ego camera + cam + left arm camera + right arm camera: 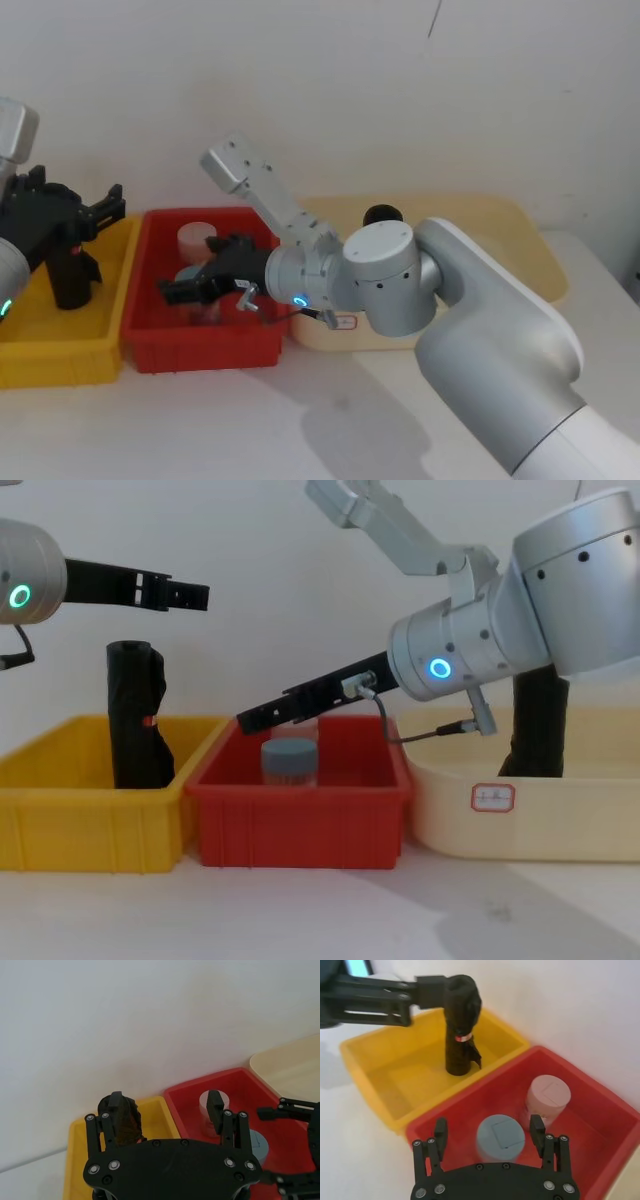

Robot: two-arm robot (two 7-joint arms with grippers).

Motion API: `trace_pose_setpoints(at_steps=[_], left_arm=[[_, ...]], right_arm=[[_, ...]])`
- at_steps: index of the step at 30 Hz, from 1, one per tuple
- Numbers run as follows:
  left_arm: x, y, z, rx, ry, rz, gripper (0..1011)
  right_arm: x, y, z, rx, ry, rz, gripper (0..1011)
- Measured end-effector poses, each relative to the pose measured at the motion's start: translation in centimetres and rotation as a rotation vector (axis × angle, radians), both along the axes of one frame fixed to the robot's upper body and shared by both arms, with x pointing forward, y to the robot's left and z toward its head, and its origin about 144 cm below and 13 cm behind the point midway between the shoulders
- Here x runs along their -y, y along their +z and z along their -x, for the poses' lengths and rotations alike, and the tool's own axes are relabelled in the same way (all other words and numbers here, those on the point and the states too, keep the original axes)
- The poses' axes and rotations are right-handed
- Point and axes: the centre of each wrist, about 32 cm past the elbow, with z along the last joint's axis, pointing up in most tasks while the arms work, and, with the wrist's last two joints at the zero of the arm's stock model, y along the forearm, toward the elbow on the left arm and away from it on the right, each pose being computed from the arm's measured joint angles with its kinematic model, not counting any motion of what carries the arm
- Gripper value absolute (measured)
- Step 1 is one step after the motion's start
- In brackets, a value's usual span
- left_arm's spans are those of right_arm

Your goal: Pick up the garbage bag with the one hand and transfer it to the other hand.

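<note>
The garbage bag [540, 725], a black roll that flares out at the bottom, stands upright in the cream tray [520, 810]; its top [382, 213] peeks out behind my right arm. My left gripper [166, 1105], on the green-ringed arm, hangs open above the yellow bin [60, 340], just over a second black roll [461, 1030] with a red mark and pinched waist. It does not hold that roll. My right gripper [488, 1130], on the blue-ringed arm, is open and empty over the red bin [600, 1110], above a grey jar [500, 1137].
A pink jar [547, 1097] stands beside the grey one in the red bin. The three bins sit side by side against the white wall, yellow on the left, red in the middle, cream on the right. Bare white table [300, 420] lies in front.
</note>
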Motion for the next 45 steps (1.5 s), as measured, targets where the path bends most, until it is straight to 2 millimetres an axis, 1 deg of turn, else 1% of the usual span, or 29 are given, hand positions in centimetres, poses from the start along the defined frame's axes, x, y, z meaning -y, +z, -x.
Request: trace_pose_setpoints(at_steps=[21, 38, 41, 44, 45], left_arm=[[0.0, 0.0, 0.0, 0.000, 0.000, 0.000, 1001], [0.0, 0.0, 0.0, 0.000, 0.000, 0.000, 1001], [0.0, 0.0, 0.0, 0.000, 0.000, 0.000, 1001], [0.0, 0.0, 0.0, 0.000, 0.000, 0.000, 1001], [0.0, 0.0, 0.0, 0.000, 0.000, 0.000, 1001]], right_arm=[[-0.2, -2.1, -1.4, -0.046, -0.111, 0.024, 1000], [-0.5, -3.0, -1.8, -0.079, -0.129, 0.026, 1000], [-0.6, -3.1, -1.8, -0.082, -0.122, 0.024, 978], [-0.6, -3.1, -1.8, -0.077, -0.114, 0.019, 915], [-0.6, -3.1, -1.8, -0.074, -0.109, 0.014, 872]])
